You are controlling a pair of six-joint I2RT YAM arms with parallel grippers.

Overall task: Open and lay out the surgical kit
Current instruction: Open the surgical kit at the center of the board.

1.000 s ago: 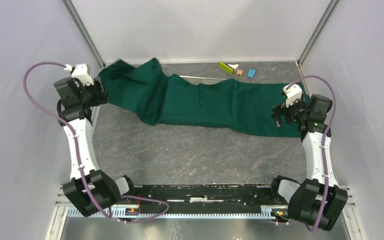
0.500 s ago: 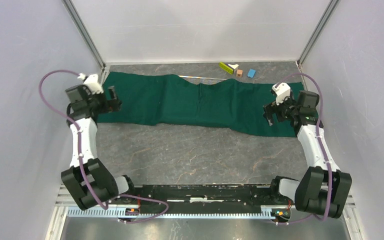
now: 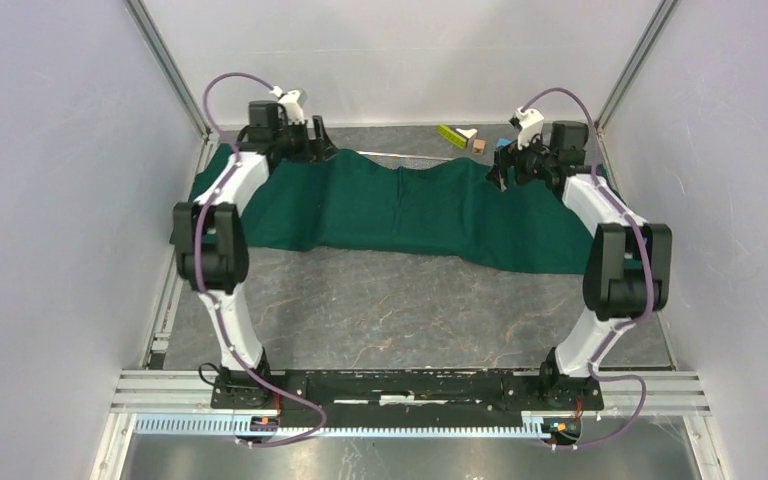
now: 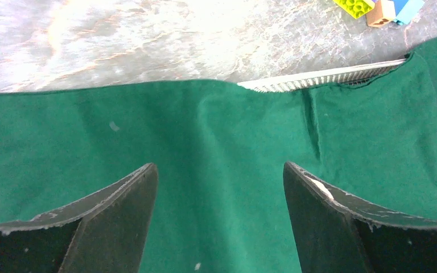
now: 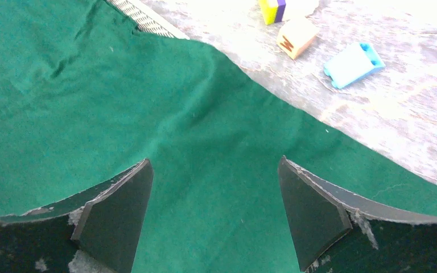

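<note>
Left arm: extended far across the tabletop (image 3: 400,310), elbow up, left gripper (image 3: 312,138) at 11 o'clock over the far edge of the cloth. Its fingers are spread wide with nothing between them, only green cloth (image 4: 222,131) below.

The cloth lies as a flat, rumpled band across the far half, from 10 o'clock to 3 o'clock. The mesh tray (image 4: 324,78) is under it, with only a thin strip of rim showing at the far edge, near 12 o'clock.

Yellow-green block (image 3: 451,134), brown block (image 3: 479,145) and blue block (image 5: 354,63) sit on bare tabletop at 1 o'clock, beyond the cloth.

Right arm: mirrored pose, extended, right gripper (image 3: 506,165) at 1 o'clock over the far edge of the cloth, just beside the blocks. Fingers spread, holding nothing.
</note>
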